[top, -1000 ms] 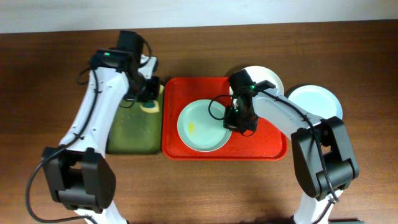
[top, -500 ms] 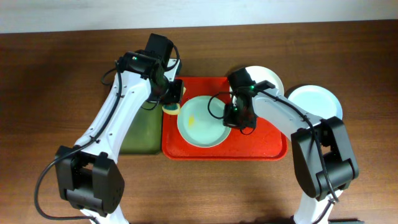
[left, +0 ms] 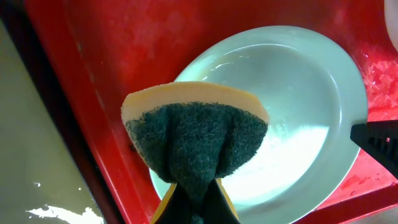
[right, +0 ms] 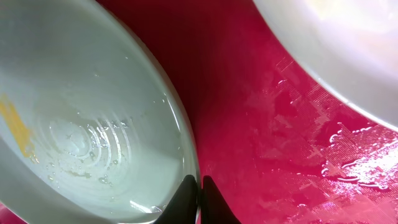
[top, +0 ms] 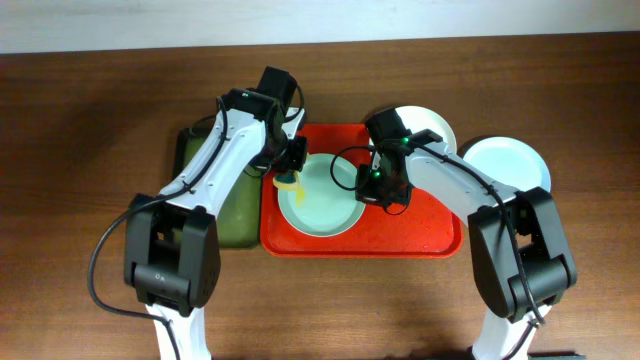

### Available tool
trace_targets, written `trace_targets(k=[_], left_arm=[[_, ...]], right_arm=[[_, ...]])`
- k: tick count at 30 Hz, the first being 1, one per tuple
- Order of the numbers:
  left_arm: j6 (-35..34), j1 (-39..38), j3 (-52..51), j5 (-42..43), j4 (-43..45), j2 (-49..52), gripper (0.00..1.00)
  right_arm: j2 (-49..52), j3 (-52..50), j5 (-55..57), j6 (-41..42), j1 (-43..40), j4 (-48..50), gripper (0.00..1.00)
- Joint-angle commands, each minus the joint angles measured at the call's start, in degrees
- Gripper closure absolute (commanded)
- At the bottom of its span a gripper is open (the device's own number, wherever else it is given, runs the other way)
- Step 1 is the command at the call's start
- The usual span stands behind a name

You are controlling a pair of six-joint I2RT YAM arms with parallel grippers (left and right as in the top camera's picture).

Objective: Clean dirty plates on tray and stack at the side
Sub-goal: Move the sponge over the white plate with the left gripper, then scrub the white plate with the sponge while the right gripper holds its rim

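The left gripper (left: 194, 208) pinches a sponge (left: 196, 137) over the blue-green plate (left: 305, 87) on the red tray (left: 118, 43). The right gripper (right: 198, 193) pinches that plate's edge.

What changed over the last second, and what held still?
The left gripper swung right from over the green tray to the red tray, carrying the sponge to the pale plate's left edge. The right gripper stayed shut on that plate's right rim.
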Motion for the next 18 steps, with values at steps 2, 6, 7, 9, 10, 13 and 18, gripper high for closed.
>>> trace_targets(k=[2,6,7,9,10,13,18], left_arm=[[1.3,-0.3,1.0,0.8,-0.1,0.7,1.00],[0.0,-0.7,0.9,1.0,-0.9,4.0,1.00],[0.0,-1.0,0.9,1.0,-0.9,4.5,1.00],[-3.7,-1.6,0.8,0.8,-0.6,4.9,1.00],[-5.2,-1.6,0.8,0.2,-0.5,4.9,1.00],[-7.7,-1.7,0.8,0.0,-0.5,4.9,1.00],[-10.2,-2.5,-0.5,-3.1,0.4,4.9,1.00]], right_arm=[[-0.2,0.5,0.3,-0.2,-0.2,0.2,0.93],[-0.2,0.5,2.5,-0.2,-0.2,0.2,0.87],[-0.2,0.5,2.5,-0.2,-0.2,0.2,0.89],[-0.2,0.5,2.5,-0.2,-0.2,0.2,0.96],[-0.2,0.5,2.5,-0.2,-0.2,0.2,0.96],[-0.2,0.5,2.9,-0.2,-0.2,0.2,0.85],[-0.2,0.5,2.9,-0.2,-0.2,0.2,0.93]])
